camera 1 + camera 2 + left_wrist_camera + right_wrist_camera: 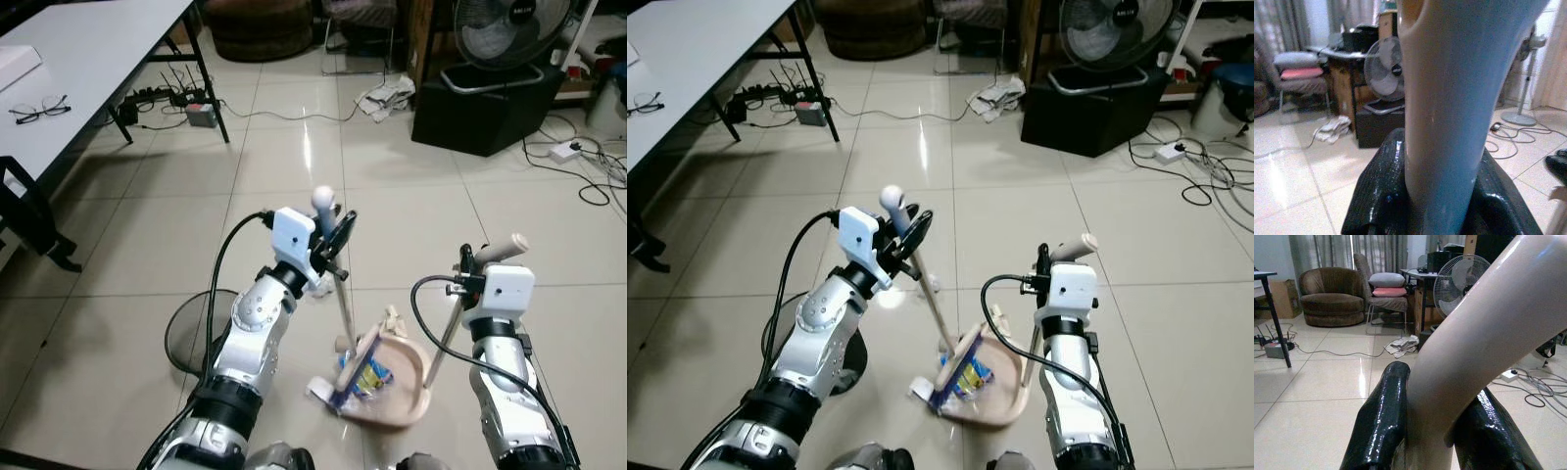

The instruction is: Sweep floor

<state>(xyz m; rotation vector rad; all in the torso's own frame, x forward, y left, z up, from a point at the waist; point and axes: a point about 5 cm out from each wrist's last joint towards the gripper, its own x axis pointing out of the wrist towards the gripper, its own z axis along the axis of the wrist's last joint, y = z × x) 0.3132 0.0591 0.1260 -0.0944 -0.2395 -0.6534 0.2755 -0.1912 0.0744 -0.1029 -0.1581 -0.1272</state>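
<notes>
My left gripper (334, 241) is shut on the broom handle (343, 299), just below its rounded top (322, 199). The broom head (351, 377) rests at the mouth of the beige dustpan (404, 384) on the tiled floor between my arms. A blue and yellow wrapper (373, 375) lies inside the pan, and a white scrap (318, 390) sits at the broom's foot. My right gripper (473, 264) is shut on the dustpan's long handle (446, 338) near its bent grip (505, 246). In the wrist views, black fingers (1378, 196) clamp the broom handle (1449, 98) and other fingers (1383, 416) clamp the dustpan handle (1484, 333).
A grey table (88, 59) with glasses (39, 108) stands at the left, with a power strip and cables (199, 114) under it. A fan on a black box (485, 113) stands ahead right, beside crumpled cloth (385, 96). Cables (588, 171) trail at the right. A dark round base (188, 335) lies by my left arm.
</notes>
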